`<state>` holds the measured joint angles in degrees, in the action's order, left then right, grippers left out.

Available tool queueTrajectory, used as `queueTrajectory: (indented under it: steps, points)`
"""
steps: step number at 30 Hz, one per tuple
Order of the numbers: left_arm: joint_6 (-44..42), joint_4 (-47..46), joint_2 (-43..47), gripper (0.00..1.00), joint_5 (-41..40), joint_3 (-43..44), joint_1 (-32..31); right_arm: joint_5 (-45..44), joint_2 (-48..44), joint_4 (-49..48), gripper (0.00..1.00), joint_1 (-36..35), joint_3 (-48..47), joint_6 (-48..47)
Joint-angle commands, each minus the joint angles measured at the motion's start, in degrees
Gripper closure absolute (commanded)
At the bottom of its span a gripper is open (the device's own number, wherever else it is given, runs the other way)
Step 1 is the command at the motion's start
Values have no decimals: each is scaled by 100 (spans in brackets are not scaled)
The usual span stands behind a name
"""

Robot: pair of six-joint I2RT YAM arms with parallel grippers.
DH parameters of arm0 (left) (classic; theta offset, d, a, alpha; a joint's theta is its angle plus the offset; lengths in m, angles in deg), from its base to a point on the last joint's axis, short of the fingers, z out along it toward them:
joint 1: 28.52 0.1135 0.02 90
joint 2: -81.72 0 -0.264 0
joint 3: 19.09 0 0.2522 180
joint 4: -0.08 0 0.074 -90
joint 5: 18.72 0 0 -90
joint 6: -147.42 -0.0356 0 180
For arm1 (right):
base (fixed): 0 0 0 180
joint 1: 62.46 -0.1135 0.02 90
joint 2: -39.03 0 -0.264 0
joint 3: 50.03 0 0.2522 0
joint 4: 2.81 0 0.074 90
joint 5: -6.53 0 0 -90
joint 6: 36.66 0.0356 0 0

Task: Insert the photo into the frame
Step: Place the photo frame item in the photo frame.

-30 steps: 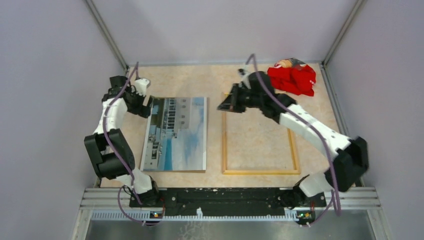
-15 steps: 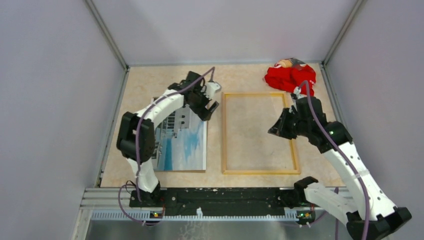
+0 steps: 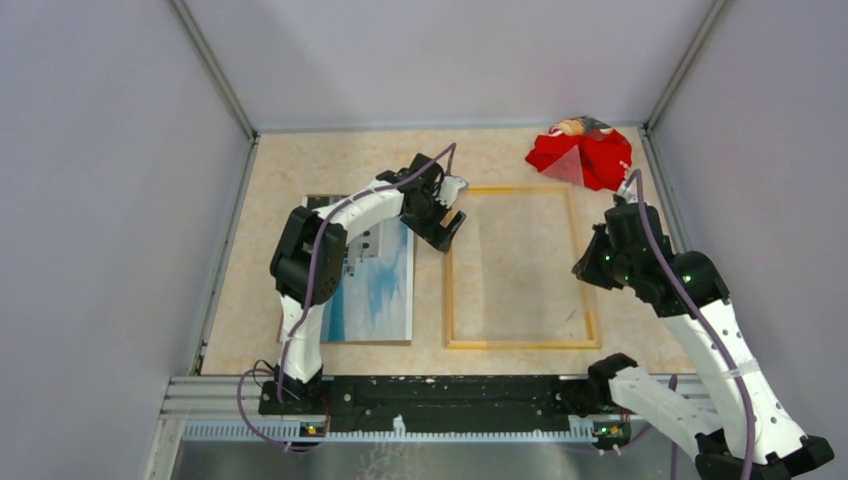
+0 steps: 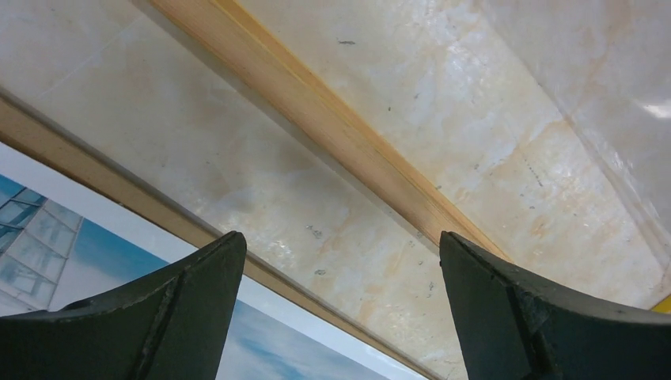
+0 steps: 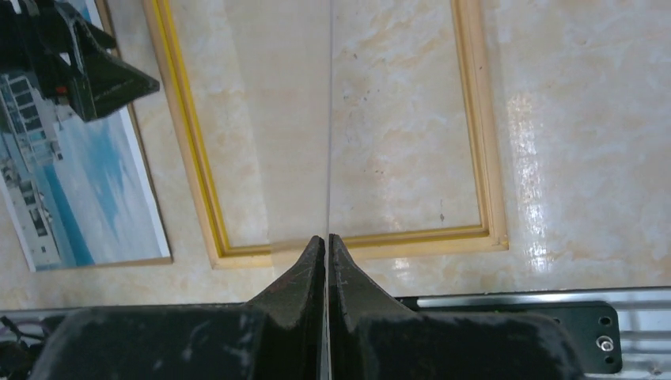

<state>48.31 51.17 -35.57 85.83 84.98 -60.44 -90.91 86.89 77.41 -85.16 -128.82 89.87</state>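
The rectangular paper print of a white building under blue sky (image 3: 375, 290) lies face up on the marbled beige tabletop (image 3: 330, 165), toward its left edge. The edge of a plain brown board (image 4: 95, 178) shows along the print's side. Just to the right, across a strip of bare table, the thin rectangular picture frame of pale wood with a yellow inner lip (image 3: 520, 343) lies flat near the middle, with tabletop showing through its opening.

The left gripper (image 3: 452, 230) hangs over that strip beside the frame's far left corner, its jaws spread wide and holding nothing. The right gripper (image 3: 592, 268) is above the frame's right rail, fingers pinched together on a thin clear pane (image 5: 329, 119) — from the wrist it is seen edge-on, a fine line running over the frame's opening. A crumpled red fabric item (image 3: 585, 158) sits at the far right corner of the tabletop.
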Motion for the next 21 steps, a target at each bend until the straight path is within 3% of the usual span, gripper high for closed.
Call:
queueTrajectory:
  steps: [1, 13, 21]
  points:
    - [210, -104, 233, 2, 291, -216, -112, -629, -54, 9, 100, 50, -267, 107]
    - [235, -159, 0, 7, 395, -436, -415, -88, -189, -402, 100, 53, 179, 348]
    - [94, -130, 24, 26, 331, -663, -438, 309, -273, -792, 100, 50, 629, 563]
